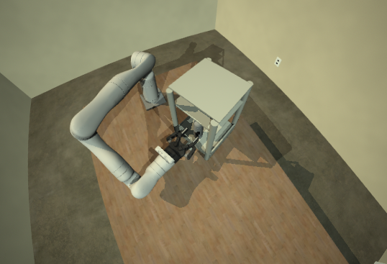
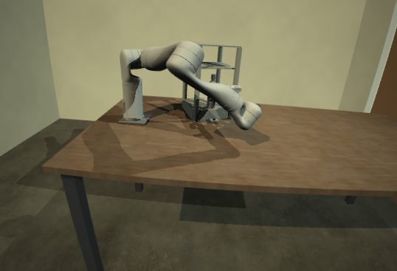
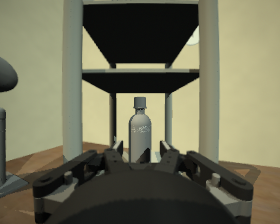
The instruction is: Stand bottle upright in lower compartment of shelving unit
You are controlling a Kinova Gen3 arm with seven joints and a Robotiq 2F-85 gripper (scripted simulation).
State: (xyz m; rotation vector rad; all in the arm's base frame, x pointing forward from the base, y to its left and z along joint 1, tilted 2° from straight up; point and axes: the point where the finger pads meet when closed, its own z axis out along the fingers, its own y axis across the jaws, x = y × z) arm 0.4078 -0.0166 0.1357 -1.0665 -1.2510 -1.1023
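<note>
Grey capped bottle [image 3: 140, 131] base: hidden behind the black gripper [image 3: 140, 155] body in the wrist view.
Bottle label: too blurred to read.
Pale grey shelving unit [image 3: 72, 100] top: cut off by the frame's upper edge.
Fingers [image 2: 213, 103] in exterior view: hidden behind the forearm.

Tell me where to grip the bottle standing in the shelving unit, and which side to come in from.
Grip the bottle on its straight cylindrical body, below the shoulder. It stands upright, cap up, so come in level from the open front, between the front posts, with one finger of the open claw on each side. The shelf above likely blocks a top approach.
</note>
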